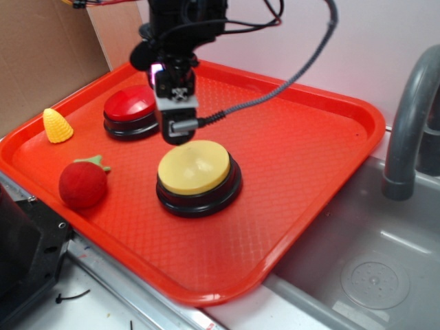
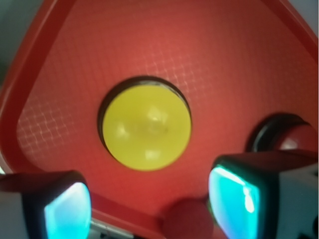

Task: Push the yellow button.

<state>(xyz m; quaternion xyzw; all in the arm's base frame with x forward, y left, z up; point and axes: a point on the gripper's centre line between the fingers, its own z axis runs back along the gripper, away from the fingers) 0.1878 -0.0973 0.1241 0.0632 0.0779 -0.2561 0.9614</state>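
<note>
gripper (image 1: 180, 134): jaws parted, holding nothing | hangs above yellow button (image 1: 198, 176) | on red tray (image 1: 323, 158)

No text, label, brand, number or sign can be read in either view. The black-and-white patch on the end effector (image 1: 180, 137) in the exterior view is too small and blurred to make out as any writing.
</note>
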